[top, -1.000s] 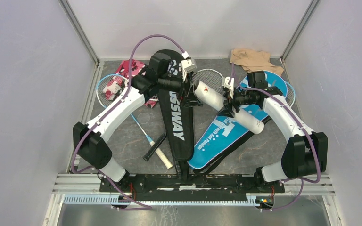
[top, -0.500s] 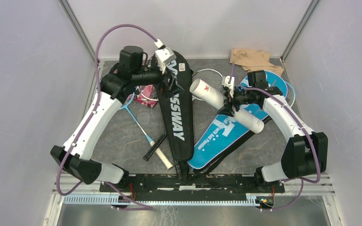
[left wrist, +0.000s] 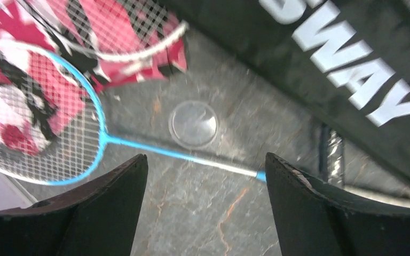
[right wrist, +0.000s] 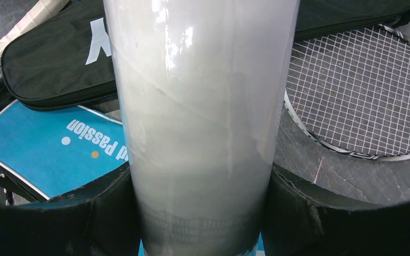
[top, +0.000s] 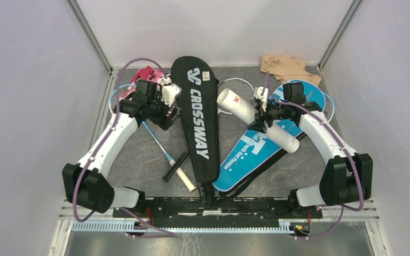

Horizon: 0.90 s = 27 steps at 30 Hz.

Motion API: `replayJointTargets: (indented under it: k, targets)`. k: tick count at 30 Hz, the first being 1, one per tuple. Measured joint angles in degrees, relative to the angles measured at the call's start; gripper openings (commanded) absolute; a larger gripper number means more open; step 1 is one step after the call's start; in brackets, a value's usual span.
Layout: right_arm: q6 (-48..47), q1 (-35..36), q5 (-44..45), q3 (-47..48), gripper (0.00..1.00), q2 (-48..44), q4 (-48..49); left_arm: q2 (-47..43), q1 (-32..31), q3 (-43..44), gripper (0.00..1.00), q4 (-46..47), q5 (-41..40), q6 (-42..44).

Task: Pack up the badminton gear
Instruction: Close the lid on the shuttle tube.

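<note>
My right gripper (top: 263, 120) (right wrist: 200, 170) is shut on the white tube (top: 245, 113) (right wrist: 200, 96) near its middle and holds it slanted above the blue cover (top: 251, 152) (right wrist: 48, 146). The black "CROSSWAY" cover (top: 198, 120) (left wrist: 352, 58) lies flat in the middle. My left gripper (top: 163, 121) (left wrist: 205, 157) is open and empty, well above the blue racket (top: 160, 145) (left wrist: 139, 145) near its shaft. A clear round lid (left wrist: 193, 124) lies just beyond that shaft. A white-framed racket head (top: 239, 87) (right wrist: 363, 90) lies behind the tube.
A pink camouflage cloth (top: 147, 74) (left wrist: 112, 32) sits under the racket heads at the back left. A beige cloth (top: 285, 66) lies at the back right. Two racket handles (top: 177, 169) cross near the black cover's lower left. Walls close in on three sides.
The left arm drew back from the tube's open end, swung left and came down over the blue racket's shaft. The right gripper kept the tube still.
</note>
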Motion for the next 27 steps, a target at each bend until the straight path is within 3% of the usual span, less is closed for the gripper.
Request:
replayJointTargets:
  k: [11, 27]
  targets:
    - [0.0, -0.4, -0.3, -0.8, 0.08, -0.5, 0.5, 9.8, 0.6, -11.8, 0.72, 6.2, -7.4, 5.7]
    - [0.0, -0.4, -0.7, -0.8, 0.08, -0.5, 0.5, 16.5, 0.9, -14.1, 0.57, 11.5, -7.0, 8.2]
